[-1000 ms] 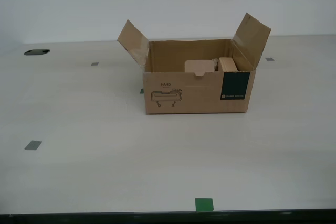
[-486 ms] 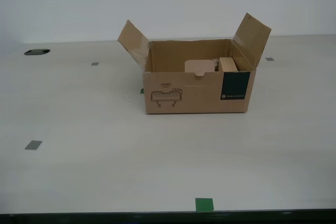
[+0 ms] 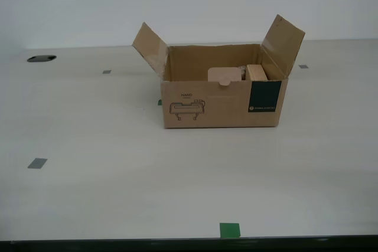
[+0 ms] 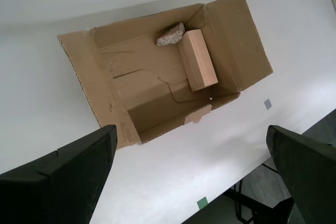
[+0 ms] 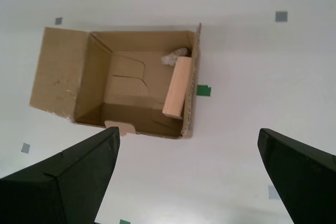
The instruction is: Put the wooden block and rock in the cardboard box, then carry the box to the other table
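The cardboard box (image 3: 221,110) stands open on a smooth cream table (image 3: 118,193), its flaps raised at both ends. The wooden block (image 4: 198,59) lies inside at one end, and its top shows above the rim in the exterior view (image 3: 256,72). The rock (image 4: 170,35) rests against the block's far end in a corner of the box. My second gripper (image 4: 190,129) hangs open high above the box. My first gripper (image 5: 188,130) is also open high above it, looking down on the box (image 5: 58,69), block (image 5: 177,86) and rock (image 5: 173,57). Neither arm shows in the exterior view. The other table is out of view.
Grey tape squares (image 3: 36,163) dot the table, and a green one (image 3: 230,229) sits near its front edge. A dark round hole (image 3: 41,58) lies at the far end on the exterior view's left. A pale wall stands behind the table.
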`<state>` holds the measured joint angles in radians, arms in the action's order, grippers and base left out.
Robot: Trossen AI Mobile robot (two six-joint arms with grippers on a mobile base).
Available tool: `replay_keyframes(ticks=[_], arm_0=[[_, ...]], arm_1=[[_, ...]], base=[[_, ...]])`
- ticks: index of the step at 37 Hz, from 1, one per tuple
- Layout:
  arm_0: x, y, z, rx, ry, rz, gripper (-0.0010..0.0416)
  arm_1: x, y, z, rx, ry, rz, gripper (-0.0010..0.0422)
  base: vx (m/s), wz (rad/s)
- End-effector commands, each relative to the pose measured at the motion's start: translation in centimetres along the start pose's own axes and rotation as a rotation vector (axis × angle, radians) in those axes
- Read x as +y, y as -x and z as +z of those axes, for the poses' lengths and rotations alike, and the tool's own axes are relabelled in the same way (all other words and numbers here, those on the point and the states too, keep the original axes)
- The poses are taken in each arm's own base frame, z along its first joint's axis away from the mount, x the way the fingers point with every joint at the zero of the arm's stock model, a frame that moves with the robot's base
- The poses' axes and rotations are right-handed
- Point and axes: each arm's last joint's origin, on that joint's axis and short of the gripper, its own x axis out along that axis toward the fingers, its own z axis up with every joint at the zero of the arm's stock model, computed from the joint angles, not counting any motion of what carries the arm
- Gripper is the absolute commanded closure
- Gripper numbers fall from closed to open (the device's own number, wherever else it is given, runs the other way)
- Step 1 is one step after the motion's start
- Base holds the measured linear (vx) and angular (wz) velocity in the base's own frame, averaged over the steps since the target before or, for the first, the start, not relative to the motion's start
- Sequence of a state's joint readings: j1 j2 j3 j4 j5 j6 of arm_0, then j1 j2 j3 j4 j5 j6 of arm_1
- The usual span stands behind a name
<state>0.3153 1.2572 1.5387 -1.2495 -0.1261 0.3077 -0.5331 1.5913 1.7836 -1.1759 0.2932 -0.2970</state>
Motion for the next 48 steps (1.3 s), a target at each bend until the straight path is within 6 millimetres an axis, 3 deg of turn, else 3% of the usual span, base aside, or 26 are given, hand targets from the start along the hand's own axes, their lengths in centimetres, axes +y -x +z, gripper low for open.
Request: replay_keyframes(ticks=[1, 15, 24, 40, 48], arm_0=[[-0.3, -0.5, 0.2, 0.026, -0.020, -0.020, 0.0038], [-0.5, -5.5, 1.9, 0.173, 0.015, -0.052, 0.0040], [-0.8, -9.3, 2.7, 0.278, 0.027, -0.075, 0.0040], [-1.6, -16.4, 3.4, 0.445, 0.058, -0.106, 0.0016], [-1.8, -18.9, 3.8, 0.446, 0.055, -0.092, 0.0016]], arm_1=[[0.3, 0.0, 0.1, 0.003, 0.010, 0.004, 0.0023], [4.3, 0.6, 0.9, -0.042, 0.112, 0.123, 0.0023], [5.1, 0.0, 1.1, -0.018, 0.136, 0.139, 0.0023], [7.6, -6.8, 2.4, 0.156, 0.165, 0.175, 0.0023], [8.9, -10.1, 2.6, 0.239, 0.178, 0.191, 0.0023]], base=[[0.000, 0.000], [0.000, 0.000], [0.000, 0.000], [0.000, 0.000], [0.000, 0.000]])
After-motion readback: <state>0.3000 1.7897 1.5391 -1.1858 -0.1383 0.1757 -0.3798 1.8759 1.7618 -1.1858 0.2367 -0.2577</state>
